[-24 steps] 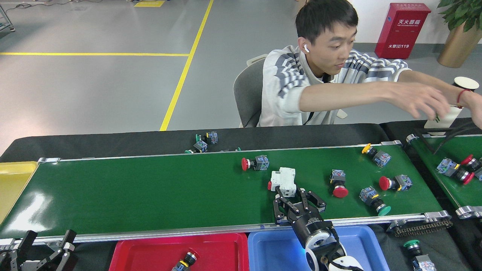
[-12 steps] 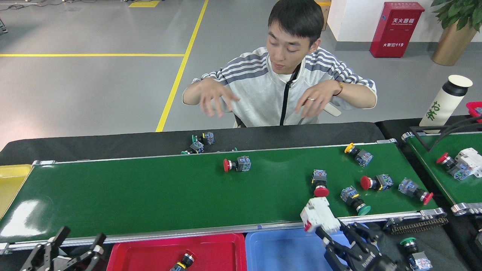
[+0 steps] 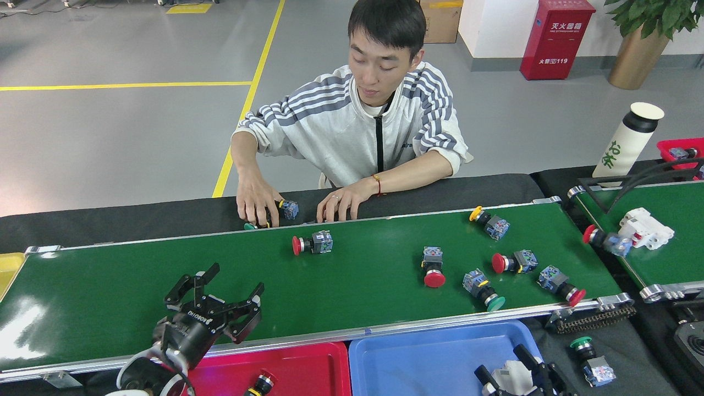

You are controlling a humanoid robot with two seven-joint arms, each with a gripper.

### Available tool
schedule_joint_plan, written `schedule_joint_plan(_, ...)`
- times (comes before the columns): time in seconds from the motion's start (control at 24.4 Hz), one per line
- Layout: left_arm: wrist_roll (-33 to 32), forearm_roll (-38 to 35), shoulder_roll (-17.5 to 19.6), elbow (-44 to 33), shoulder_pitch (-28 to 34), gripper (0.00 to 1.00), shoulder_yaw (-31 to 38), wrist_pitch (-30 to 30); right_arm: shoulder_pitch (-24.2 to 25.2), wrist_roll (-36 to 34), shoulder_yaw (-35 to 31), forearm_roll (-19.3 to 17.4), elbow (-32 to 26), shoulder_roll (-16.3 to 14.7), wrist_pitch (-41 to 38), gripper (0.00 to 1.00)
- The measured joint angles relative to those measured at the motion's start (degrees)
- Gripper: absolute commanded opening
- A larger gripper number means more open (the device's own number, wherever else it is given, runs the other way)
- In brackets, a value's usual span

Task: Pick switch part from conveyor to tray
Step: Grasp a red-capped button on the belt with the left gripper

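Green and glossy, the conveyor (image 3: 165, 286) carried a scatter of push-button switches, lying on their sides wherever the belt had brought them. Nearest the left gripper (image 3: 220, 294) was a red-capped switch (image 3: 312, 243), well apart from it toward the far rail; its round red button pointed left and its grey-and-blue contact block pointed right. The left gripper hovered over the near part of the belt with its fingers (image 3: 192, 283) spread wide and empty, probably readied for a pick.

At the bottom edge, the right gripper (image 3: 520, 379) sat over the blue tray (image 3: 418, 357) with its black fingers around a white switch part (image 3: 509, 378), apparently pinching it, likely so that it could be set down there. A red tray (image 3: 308, 366) beside the blue one held a small yellow-ringed button (image 3: 259, 385), which suggested sorting by kind.

Across the desk (image 3: 110, 220) a person's hands (image 3: 256, 201) rested on loose switches just behind the far rail, seemingly feeding parts on.
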Motion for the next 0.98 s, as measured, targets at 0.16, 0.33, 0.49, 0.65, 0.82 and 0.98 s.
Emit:
schedule_joint_plan(0.16,-0.17,-0.01,-0.01,4.17,-3.01,1.00,-4.20,3.04,-2.73,0.50,4.08,4.91,-0.02,0.43,9.71,0.92)
schedule_joint_plan(0.33,0.17,-0.01,-0.28,8.46,-6.04,1.00,-5.82,5.54,-4.96,2.67,7.45,6.11,-0.01,0.43,14.20,0.95)
schedule_joint_plan(0.49,1.48,-0.01,-1.19,15.76,-11.22,1.00,-5.87,6.70,-7.94,3.58,9.80,6.40,0.69,0.43,15.90,0.97)
schedule_joint_plan(0.65,4.21,-0.01,-1.18,22.93,-15.58,0.97,-5.96,7.39,-11.08,4.25,13.38,6.77,3.48,0.43,17.76,0.97)
schedule_joint_plan(0.82,6.57,-1.32,-0.69,25.05,-15.99,0.77,-6.93,7.71,-14.72,4.50,17.93,7.30,7.25,0.43,20.66,0.97)
schedule_joint_plan(0.98,7.81,-1.85,-0.54,25.16,-15.99,0.32,-7.06,7.77,-18.69,4.88,22.46,7.32,11.79,0.44,23.86,0.96)
